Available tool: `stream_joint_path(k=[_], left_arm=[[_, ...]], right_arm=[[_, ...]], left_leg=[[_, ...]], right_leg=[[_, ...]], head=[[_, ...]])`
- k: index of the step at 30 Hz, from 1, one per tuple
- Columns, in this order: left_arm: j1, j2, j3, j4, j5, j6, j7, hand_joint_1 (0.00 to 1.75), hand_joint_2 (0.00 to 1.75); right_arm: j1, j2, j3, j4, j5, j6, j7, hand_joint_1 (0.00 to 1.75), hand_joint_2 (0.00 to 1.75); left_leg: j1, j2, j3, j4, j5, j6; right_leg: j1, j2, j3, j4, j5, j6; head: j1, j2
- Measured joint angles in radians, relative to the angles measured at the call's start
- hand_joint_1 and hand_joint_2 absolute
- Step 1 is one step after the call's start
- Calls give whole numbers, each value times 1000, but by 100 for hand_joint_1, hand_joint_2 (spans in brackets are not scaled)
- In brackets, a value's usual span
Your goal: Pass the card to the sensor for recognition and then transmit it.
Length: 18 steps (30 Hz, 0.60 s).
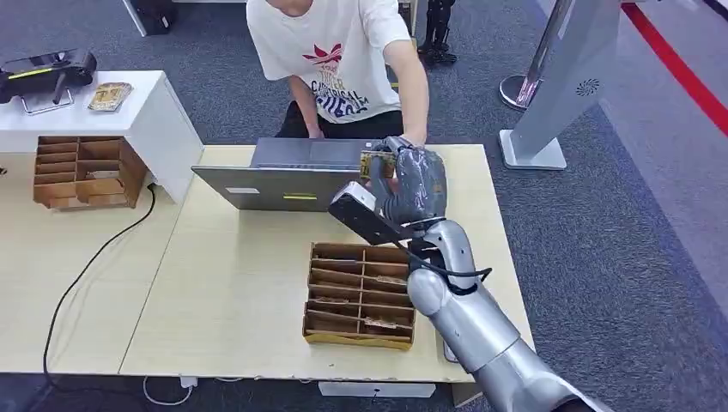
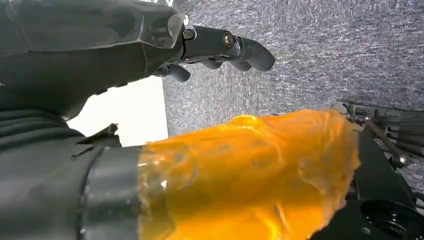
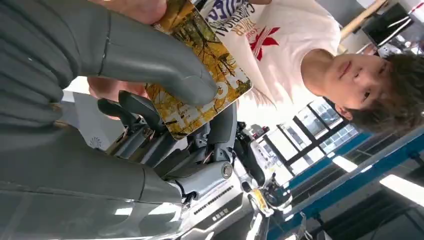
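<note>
We hold our right hand (image 1: 410,184) raised over the far edge of the wooden surface (image 1: 240,283), just in front of the open grey laptop (image 1: 288,176). It grips a card (image 1: 376,165) printed with yellow autumn leaves; in the right wrist view the thick grey thumb (image 3: 160,67) presses across the card's face (image 3: 200,75) while darker fingers (image 3: 135,107) back it from behind. A person in a white printed T-shirt (image 1: 330,51) sits across from us, one hand (image 1: 412,142) reaching to our raised hand; whether it touches the card we cannot tell. Nearer to us on the surface stands a brown divided organizer (image 1: 360,293) with cards in some slots. Our left hand (image 2: 220,47) hangs over grey carpet (image 2: 325,55), its fingers loosely extended and holding nothing.
</note>
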Motion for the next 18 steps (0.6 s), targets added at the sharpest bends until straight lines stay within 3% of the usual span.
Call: stream_joint_path(k=[11, 12, 13, 18], left_arm=[[0, 0, 0, 0, -1, -3, -1, 0, 0], [0, 0, 0, 0, -1, -3, -1, 0, 0], [0, 0, 0, 0, -1, -3, -1, 0, 0], [0, 0, 0, 0, -1, -3, -3, 0, 0]], right_arm=[[0, 1, -13, 15, 2, 8, 1, 175, 175], [0, 1, -16, 16, 2, 8, 1, 152, 175], [0, 1, -18, 17, 2, 11, 1, 2, 175], [0, 2, -19, 23, 2, 18, 1, 0, 175]], left_leg=[[0, 0, 0, 0, 0, 0], [0, 0, 0, 0, 0, 0], [0, 0, 0, 0, 0, 0], [0, 0, 0, 0, 0, 0]], right_leg=[[0, 0, 0, 0, 0, 0], [0, 0, 0, 0, 0, 0], [0, 0, 0, 0, 0, 0], [0, 0, -1, 0, 0, 0]], head=[[0, 0], [0, 0], [0, 0], [0, 0]])
